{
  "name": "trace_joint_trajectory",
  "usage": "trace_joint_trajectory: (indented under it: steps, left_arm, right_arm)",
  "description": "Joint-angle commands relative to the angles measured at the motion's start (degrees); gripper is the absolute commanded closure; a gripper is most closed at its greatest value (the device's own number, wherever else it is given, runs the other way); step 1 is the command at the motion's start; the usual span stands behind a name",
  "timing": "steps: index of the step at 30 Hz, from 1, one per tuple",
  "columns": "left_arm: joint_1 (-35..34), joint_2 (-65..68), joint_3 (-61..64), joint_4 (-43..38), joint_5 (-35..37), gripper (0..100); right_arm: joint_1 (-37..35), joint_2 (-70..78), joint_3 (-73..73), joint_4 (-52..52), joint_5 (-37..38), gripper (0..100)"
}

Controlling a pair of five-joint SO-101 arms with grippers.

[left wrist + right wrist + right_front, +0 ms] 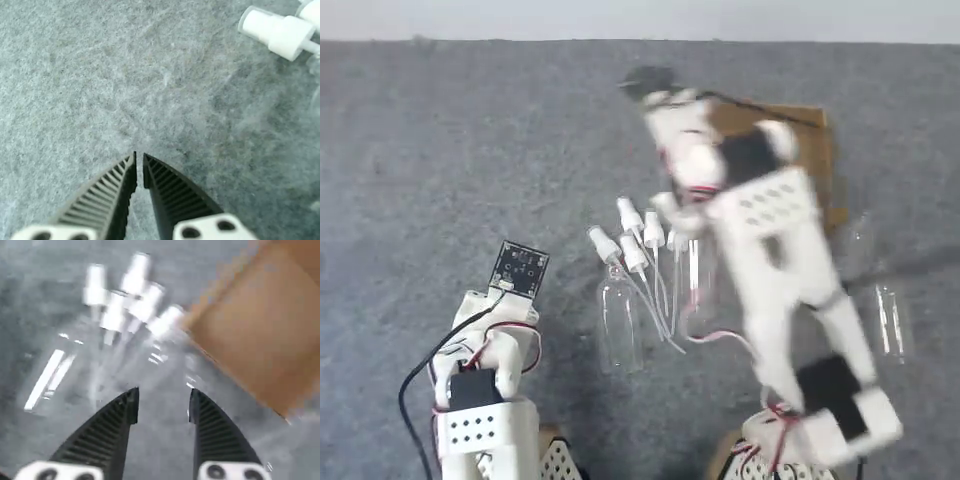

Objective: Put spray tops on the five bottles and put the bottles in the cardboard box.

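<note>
Early stage; nothing visibly finished.

Nearest: left gripper (139, 159), low over the grey mat (440, 150), jaws almost together, nothing between them. One loose spray top (275, 32) lies on the mat ahead of it, well apart from the tips.

Middle of the table: a clear bottle (618, 315) lies on its side. A second bottle (890, 320) lies on the mat off by the right arm. More clear shapes around them, too faint to count, so five bottles can't be confirmed.

Just past the first bottle: the spray tops (632, 238), white, bunched together, thin tubes trailing back toward the bottles. They look loose, tubes lying outside the necks. Judgement: no top is fitted yet, though one sits close to a neck and I can't be fully sure.

Farther: right gripper (162, 397), jaws spread, holding nothing, above the mat with the tops ahead and the box to one side. The arm is blurred.

Farthest: cardboard box (815, 135), partly covered by the right arm. No bottle visible in it; the inside can't be told.

Done: nothing that shows. Left: all the tops to fit and all the bottles to box. Likely in hand: right arm going for a first top or bottle, a guess only.
</note>
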Motion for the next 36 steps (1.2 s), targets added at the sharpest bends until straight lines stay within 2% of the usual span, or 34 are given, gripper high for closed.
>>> trace_joint_trajectory:
  steps: [1, 8, 11, 15, 21, 28, 36]
  left_arm:
    - [-0.18, -1.14, -0.40, 0.26, -0.70, 99]
    - [-0.18, -1.14, -0.40, 0.26, -0.70, 99]
    - [-0.18, -1.14, -0.40, 0.26, -0.70, 99]
    - [-0.18, -1.14, -0.40, 0.26, -0.70, 99]
    - [-0.18, -1.14, -0.40, 0.26, -0.70, 99]
    - [-0.18, -1.14, -0.40, 0.26, -0.70, 99]
    - [-0.18, -1.14, -0.40, 0.18, -0.70, 99]
  right_arm:
    - [14.02, -13.41, 5.98, 2.15, 5.98, 88.0]
    - [36.26, -14.37, 14.86, 0.04, 17.05, 87.5]
    - [44.62, -12.62, 18.64, -5.05, 20.57, 87.4]
    - [52.26, -8.75, 24.18, -13.23, 22.95, 86.5]
    - [56.40, -2.15, 28.48, -21.58, 24.09, 77.1]
    - [56.31, 7.78, 30.68, -29.67, 23.65, 77.7]
    - [56.57, 14.81, 30.77, -31.96, 24.00, 83.3]
